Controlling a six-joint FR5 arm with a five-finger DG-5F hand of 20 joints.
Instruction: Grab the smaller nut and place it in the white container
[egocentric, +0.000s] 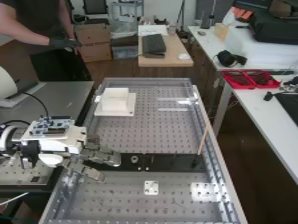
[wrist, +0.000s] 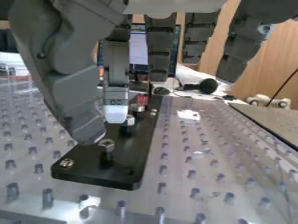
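The perforated surface (egocentric: 136, 135) supports the black plate (egocentric: 171, 162). The hand (egocentric: 102, 156) is at the plate, fingers apart, clamped on nothing. The white container (egocentric: 115, 105) stands farther along. Nuts (wrist: 106, 145) sit on the plate; which is smaller is indeterminate. Grasping and placement remain.

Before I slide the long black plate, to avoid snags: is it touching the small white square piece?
Apart: the high view shows perforated clear plastic between the black plate and white piece.
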